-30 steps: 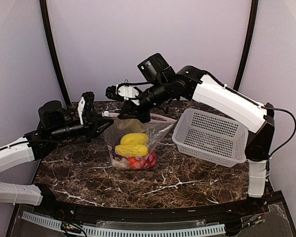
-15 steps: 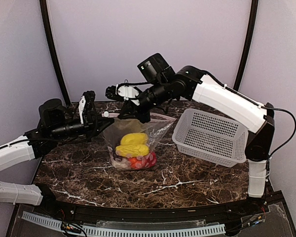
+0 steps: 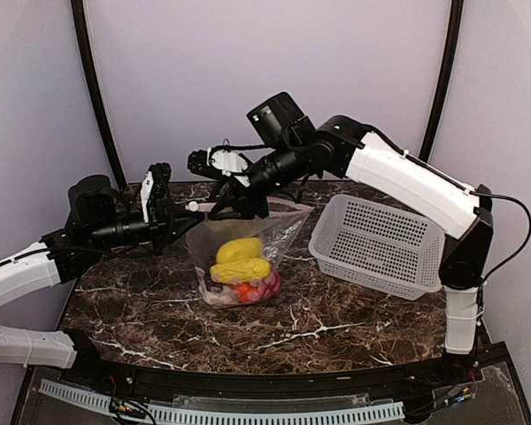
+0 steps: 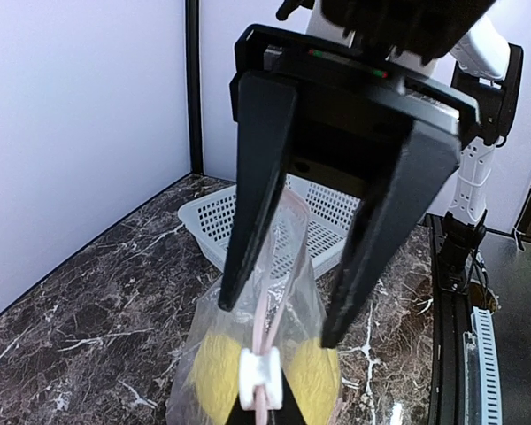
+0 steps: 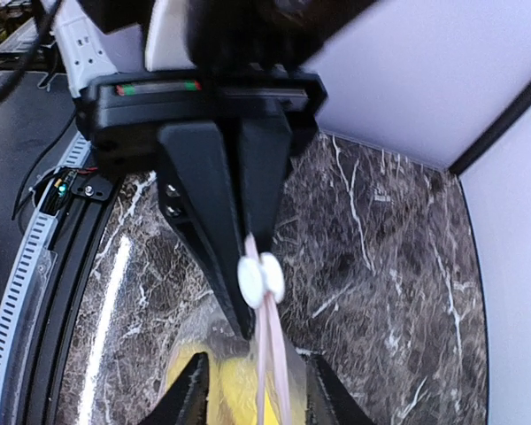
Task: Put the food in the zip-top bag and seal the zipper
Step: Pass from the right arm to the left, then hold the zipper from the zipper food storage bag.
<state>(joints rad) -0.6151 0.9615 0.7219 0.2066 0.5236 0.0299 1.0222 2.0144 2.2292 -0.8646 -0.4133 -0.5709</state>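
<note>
Closure of the zip-top bag [image 3: 279,232], which hangs between the two arms with its base resting on the table [image 3: 133,310]. It holds the food [image 3: 239,258] heaped inside, yellow pieces uppermost, red and pale ones beneath. Left gripper [image 3: 184,217] is pinched tight on the zipper [image 5: 265,354] at the end nearest that arm, at or just behind the small white slider [image 5: 260,278]. Right gripper [image 4: 279,320] straddles the same strip farther along, its jaws moderately apart, the pink track running between them and neither finger clearly pressing it. How much of the track is already mated cannot be told. Judged from this arrangement, the step in hand is taking hold of the white slider to draw it along the zipper. To do it well, the left pinch should serve as a fixed anchor that holds the strip taut and level, while the right jaws close squarely on the white slider and work away from the anchor. Slack or a skewed bite would likely leave a gap. White basket [image 3: 380,243] stands apart at right.
</note>
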